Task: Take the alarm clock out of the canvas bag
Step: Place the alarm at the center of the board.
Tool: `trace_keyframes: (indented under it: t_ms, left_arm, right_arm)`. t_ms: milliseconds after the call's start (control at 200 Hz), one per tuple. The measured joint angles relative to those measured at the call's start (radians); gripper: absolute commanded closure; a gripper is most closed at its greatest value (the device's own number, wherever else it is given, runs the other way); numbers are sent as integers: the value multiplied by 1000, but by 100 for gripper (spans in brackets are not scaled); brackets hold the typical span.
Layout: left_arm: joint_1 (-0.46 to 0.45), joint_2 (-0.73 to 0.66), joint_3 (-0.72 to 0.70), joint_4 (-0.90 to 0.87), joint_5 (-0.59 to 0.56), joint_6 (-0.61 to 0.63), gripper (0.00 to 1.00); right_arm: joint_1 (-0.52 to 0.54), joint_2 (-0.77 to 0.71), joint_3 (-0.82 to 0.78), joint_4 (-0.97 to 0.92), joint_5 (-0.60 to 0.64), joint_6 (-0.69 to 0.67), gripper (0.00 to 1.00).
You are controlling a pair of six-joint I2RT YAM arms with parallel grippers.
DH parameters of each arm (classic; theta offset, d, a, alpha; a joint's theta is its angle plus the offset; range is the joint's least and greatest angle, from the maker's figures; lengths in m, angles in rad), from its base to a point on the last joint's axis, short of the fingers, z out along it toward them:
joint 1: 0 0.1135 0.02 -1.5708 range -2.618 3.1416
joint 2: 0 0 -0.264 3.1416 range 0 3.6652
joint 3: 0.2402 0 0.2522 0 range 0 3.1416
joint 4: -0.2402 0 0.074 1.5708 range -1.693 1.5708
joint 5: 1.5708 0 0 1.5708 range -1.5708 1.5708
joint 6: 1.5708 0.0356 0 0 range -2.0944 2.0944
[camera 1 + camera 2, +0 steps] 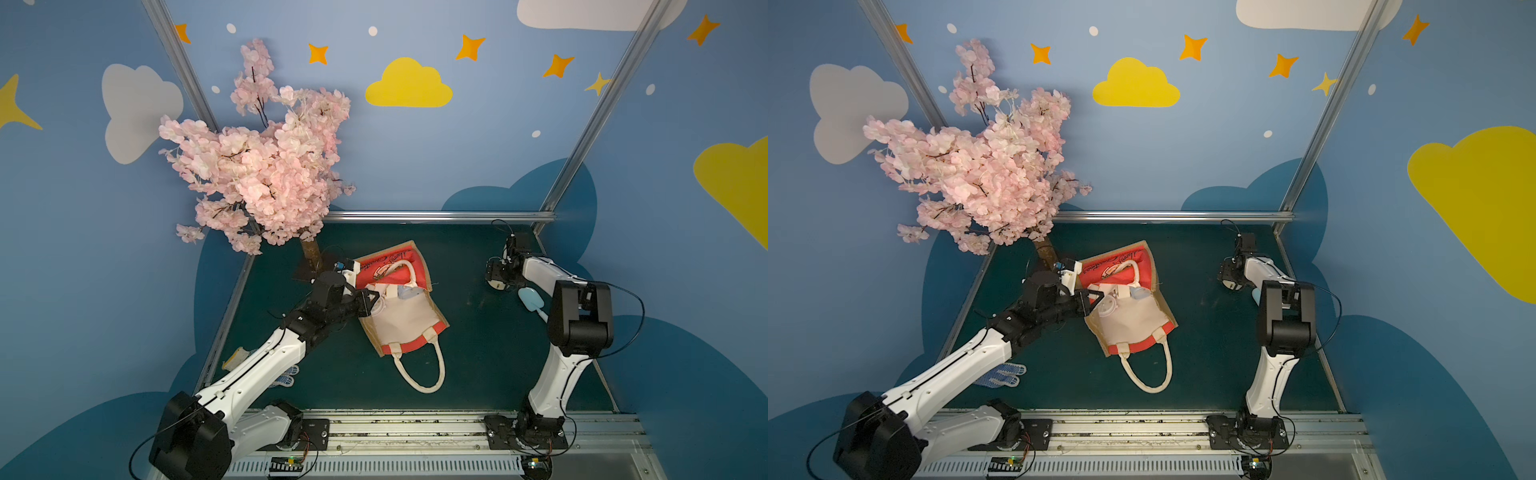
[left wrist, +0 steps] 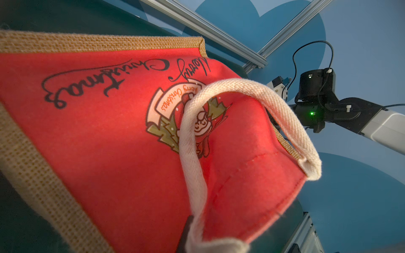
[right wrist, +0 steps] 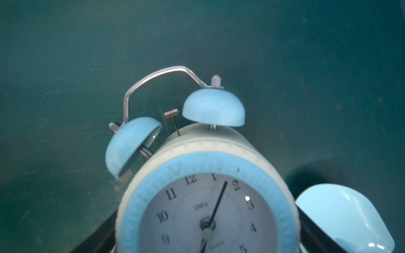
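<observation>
The canvas bag (image 1: 409, 322) lies on its side mid-table, cream lining up and red printed panel (image 2: 98, 142) raised at the far end. My left gripper (image 1: 371, 297) is at the bag's mouth, shut on one cream handle (image 2: 192, 175); a black finger (image 2: 186, 230) presses against the strap. The alarm clock (image 3: 206, 197), cream with a light blue bezel and two blue bells, is outside the bag at the right. My right gripper (image 1: 496, 284) is shut on its body, low over the mat. In both top views only a sliver of the clock (image 1: 1228, 284) shows.
A light blue spoon-like thing (image 1: 530, 301) lies just beside the right gripper. A pink blossom tree (image 1: 257, 166) stands at the back left by the left arm. A dotted glove (image 1: 1000, 374) lies front left. The bag's other handle (image 1: 419, 370) trails toward the front rail.
</observation>
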Motion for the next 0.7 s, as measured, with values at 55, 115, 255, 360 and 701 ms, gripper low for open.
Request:
trace_keyframes:
  t_ms: [55, 115, 255, 360, 701]
  left_arm:
    - [0, 0, 0, 0, 0, 0, 95]
    - [0, 0, 0, 0, 0, 0, 95]
    - [0, 0, 0, 0, 0, 0, 94]
    - [0, 0, 0, 0, 0, 0, 94]
    - [0, 0, 0, 0, 0, 1, 93]
  right_arm:
    - [-2, 8, 4, -8, 0, 0, 38]
    - [-5, 17, 14, -18, 0, 0, 33]
    - [-6, 22, 36, -40, 0, 0, 25]
    - [-6, 22, 48, -49, 3, 1, 19]
    - [-6, 69, 79, -105, 16, 0, 11]
